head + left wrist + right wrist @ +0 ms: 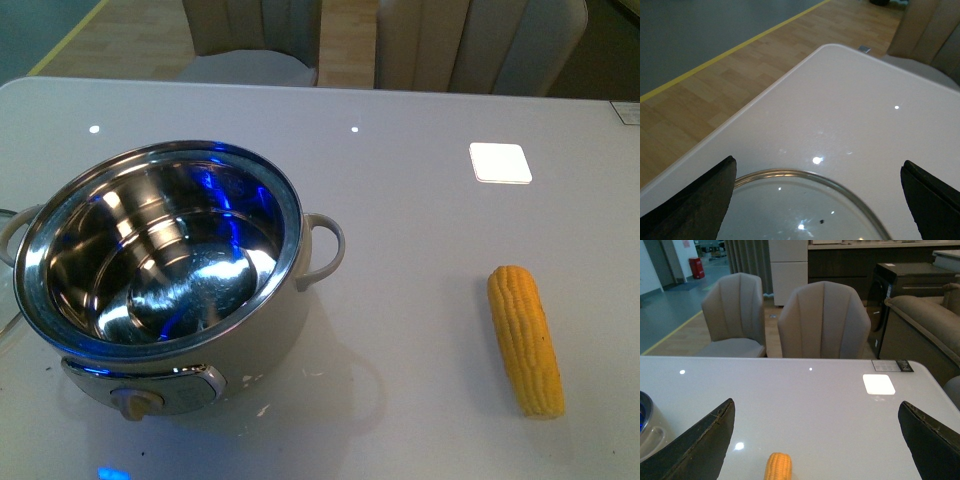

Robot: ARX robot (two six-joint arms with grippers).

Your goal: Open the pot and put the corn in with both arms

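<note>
no legible text anywhere, small label [892,365] at the table [830,400] corner too blurred

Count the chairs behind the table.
2. Both stand at the far edge of the table in the front view: the left chair beyond the pot, the right chair beyond the corn. More may sit out of view.

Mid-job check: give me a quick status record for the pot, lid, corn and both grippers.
pot: uncovered, steel bowl empty
lid: glass, lying on the table below the left gripper; only partly seen in the front view
corn: lying on the table right of the pot, apart from it
left gripper: open, holding nothing, over the lid's edge
right gripper: open, holding nothing, corn's end showing below it
corn in pot: not yet
</note>
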